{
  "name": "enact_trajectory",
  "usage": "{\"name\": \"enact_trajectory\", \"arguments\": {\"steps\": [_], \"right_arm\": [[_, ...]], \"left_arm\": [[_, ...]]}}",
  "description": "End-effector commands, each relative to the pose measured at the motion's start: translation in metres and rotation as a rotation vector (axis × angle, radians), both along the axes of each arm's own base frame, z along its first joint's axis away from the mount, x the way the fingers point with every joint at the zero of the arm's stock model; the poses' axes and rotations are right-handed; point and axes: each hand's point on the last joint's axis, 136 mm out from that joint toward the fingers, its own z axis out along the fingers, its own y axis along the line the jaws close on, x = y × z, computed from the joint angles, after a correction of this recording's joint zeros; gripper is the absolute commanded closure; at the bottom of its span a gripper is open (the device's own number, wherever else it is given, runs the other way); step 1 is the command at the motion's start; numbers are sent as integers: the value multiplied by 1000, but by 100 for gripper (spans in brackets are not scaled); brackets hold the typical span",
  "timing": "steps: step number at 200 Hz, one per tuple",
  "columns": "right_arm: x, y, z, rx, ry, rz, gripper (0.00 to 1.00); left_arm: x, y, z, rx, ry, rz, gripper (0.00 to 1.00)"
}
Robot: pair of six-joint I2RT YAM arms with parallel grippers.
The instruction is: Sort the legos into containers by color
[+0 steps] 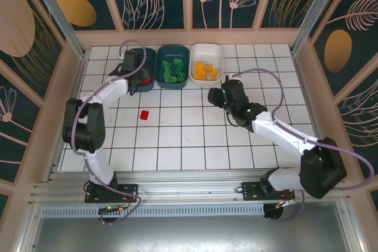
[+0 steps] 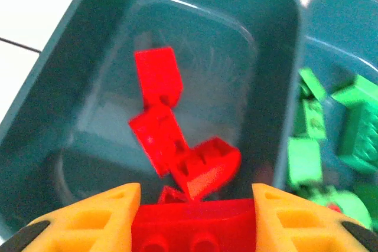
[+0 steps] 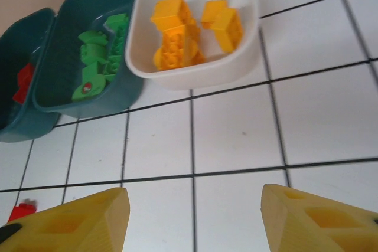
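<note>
Legos (image 3: 177, 33) fill the containers (image 1: 207, 45); up close, the left gripper (image 2: 195, 231) pinches a red brick (image 2: 195, 216) above the teal tub (image 2: 71, 69); overhead, a stray brick (image 1: 144, 114) lies loose; the right gripper (image 3: 195, 205) gapes empty.

**White links, black joints, yellow fingers**

The left arm (image 1: 101, 94) and the right arm (image 1: 284, 135) share one build: glossy white tubular links joined by bulky black joint housings. A pale lilac cable (image 1: 134, 42) trails back from behind the fingers of each. The left fingers (image 2: 88, 219) and right fingers (image 3: 74, 222) are orange-yellow plastic, moulded with triangular recesses, with black showing at the outer corners. Small green lights (image 1: 253, 110) glow on the black block just behind the right fingers. Farthest from the fingers sit black bases (image 1: 109, 192).
</note>
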Motion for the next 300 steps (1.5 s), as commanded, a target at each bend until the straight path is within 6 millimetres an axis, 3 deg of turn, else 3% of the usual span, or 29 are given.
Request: {"name": "enact_trajectory", "arguments": {"steps": [1, 35, 55, 73, 98, 115, 140, 152, 165, 200, 231, 300], "right_arm": [[-17, -30, -10, -18, 46, -77, 39], [-34, -48, -11, -31, 66, -118, 35], [-35, -77, -14, -67, 110, -218, 32], [-40, -103, -16, -98, 143, -318, 28], [-51, -143, -21, -96, 174, -469, 21], [-58, -167, -36, -66, 203, -548, 17], [-60, -187, -65, 20, 270, -592, 15], [-56, -189, -77, 58, 297, -584, 15], [-49, -190, -85, 70, 311, -572, 16], [-29, -183, -97, 77, 350, -492, 34], [-28, -185, -111, 100, 395, -509, 37], [-22, -183, -131, 149, 437, -540, 37]], "left_arm": [[24, -1, -10, 17, 39, -9, 62], [48, 4, -14, 49, 42, 11, 47], [53, 9, -5, 54, 30, 19, 29], [50, 6, 9, 31, -5, 2, 21], [31, 5, 37, -16, -72, 2, 20], [8, -6, 55, -126, -143, -29, 19], [-39, -33, 60, -349, -234, -99, 19], [-57, -49, 57, -455, -258, -141, 18], [-81, -69, 41, -549, -234, -206, 18], [-128, -108, 28, -638, -192, -342, 18], [-148, -107, 31, -619, -189, -361, 17], [-163, -94, 51, -551, -221, -360, 15]]}}
